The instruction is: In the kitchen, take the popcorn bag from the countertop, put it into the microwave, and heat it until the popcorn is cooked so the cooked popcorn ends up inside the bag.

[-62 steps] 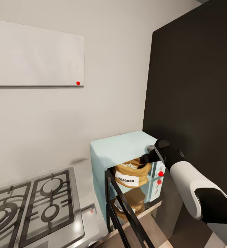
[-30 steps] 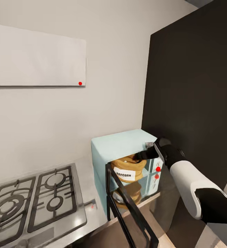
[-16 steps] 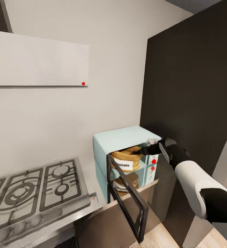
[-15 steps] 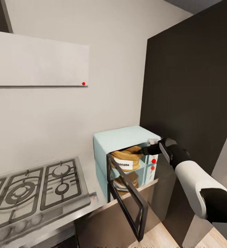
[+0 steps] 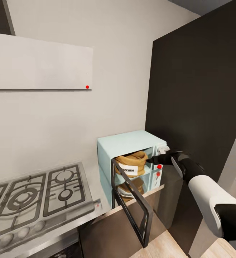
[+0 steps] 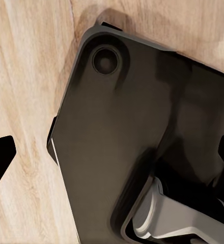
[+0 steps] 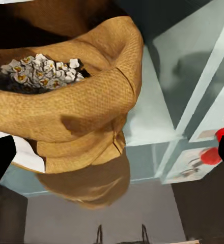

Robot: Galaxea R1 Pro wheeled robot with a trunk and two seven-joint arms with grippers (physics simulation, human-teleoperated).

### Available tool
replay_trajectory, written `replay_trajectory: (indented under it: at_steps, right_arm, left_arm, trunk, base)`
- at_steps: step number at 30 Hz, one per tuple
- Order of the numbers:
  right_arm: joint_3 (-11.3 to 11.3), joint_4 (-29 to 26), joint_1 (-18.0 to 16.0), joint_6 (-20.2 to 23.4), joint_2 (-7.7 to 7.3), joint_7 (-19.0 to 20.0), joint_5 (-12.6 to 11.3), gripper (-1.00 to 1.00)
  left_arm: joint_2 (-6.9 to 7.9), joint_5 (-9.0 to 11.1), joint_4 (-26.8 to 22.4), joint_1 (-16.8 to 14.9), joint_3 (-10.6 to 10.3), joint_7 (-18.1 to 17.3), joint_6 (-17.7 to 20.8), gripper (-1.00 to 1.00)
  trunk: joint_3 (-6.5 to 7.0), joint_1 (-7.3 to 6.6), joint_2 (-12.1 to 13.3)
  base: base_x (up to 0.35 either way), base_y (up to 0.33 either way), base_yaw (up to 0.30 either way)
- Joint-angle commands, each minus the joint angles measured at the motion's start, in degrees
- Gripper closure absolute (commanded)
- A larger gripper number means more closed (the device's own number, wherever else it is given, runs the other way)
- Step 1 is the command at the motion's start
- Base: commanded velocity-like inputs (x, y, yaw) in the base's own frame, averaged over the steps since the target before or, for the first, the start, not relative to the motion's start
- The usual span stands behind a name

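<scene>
The pale mint-blue microwave (image 5: 130, 144) stands on the countertop (image 5: 95, 196) with its black-framed glass door (image 5: 132, 202) swung wide open toward me. Inside sits the tan popcorn bag (image 5: 130, 164), upright, with its POPCORN label facing out. In the right wrist view the popcorn bag (image 7: 76, 109) holds pale puffed popcorn (image 7: 40, 68) in its open mouth. My right gripper (image 5: 153, 158) hovers at the microwave's front right, just outside the bag, by the red indicator light (image 5: 159, 166); the right gripper (image 7: 112, 157) is open and holds nothing. The left gripper (image 6: 112, 152) hangs open over my own dark base.
A steel gas hob (image 5: 32, 200) lies left of the microwave, under a white hood (image 5: 39, 62). A tall dark cabinet (image 5: 200, 89) closes off the right side. The open door juts out over the counter's front edge above the light wood floor (image 5: 164, 247).
The head camera has pulled back and shifted, showing more hob and floor. My right gripper has drawn back out of the microwave from the bag's top; the bag stays inside.
</scene>
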Motion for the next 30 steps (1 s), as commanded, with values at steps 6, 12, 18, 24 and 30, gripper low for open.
replay_trajectory:
  at_steps: [6,12,18,24,30]
  right_arm:
    - [0.22,5.15,2.44,-11.20,0.32,5.08,0.51,-1.00]
    - [0.22,8.97,4.61,-19.13,0.39,5.44,0.68,-1.00]
    - [0.24,13.45,4.69,-29.40,0.48,6.04,0.65,-1.00]
    - [0.18,14.59,4.70,-31.50,0.70,5.85,0.21,-1.00]
    - [0.14,17.27,4.70,-31.22,0.66,5.44,0.20,-1.00]
  left_arm:
    - [-0.02,0.10,-0.05,-0.01,-0.05,0.15,-0.17,-1.00]
    - [-0.02,0.15,-0.05,-0.01,0.03,0.15,-0.17,-1.00]
    - [-0.02,0.17,-0.05,-0.01,0.12,0.22,-0.17,-1.00]
    - [-0.02,0.17,-0.05,0.00,0.13,0.32,-0.17,-1.00]
    - [-0.02,0.26,-0.05,-0.01,0.13,0.33,-0.17,-1.00]
  trunk:
    - [-0.04,0.02,-0.05]
    - [-0.04,0.02,-0.05]
    - [-0.04,0.02,-0.05]
    - [-0.04,0.02,-0.05]
    - [-0.04,0.02,-0.05]
  base:
    - [0.000,0.000,0.000]
    - [0.000,0.000,0.000]
    - [0.000,0.000,0.000]
    - [0.000,0.000,0.000]
    - [0.000,0.000,0.023]
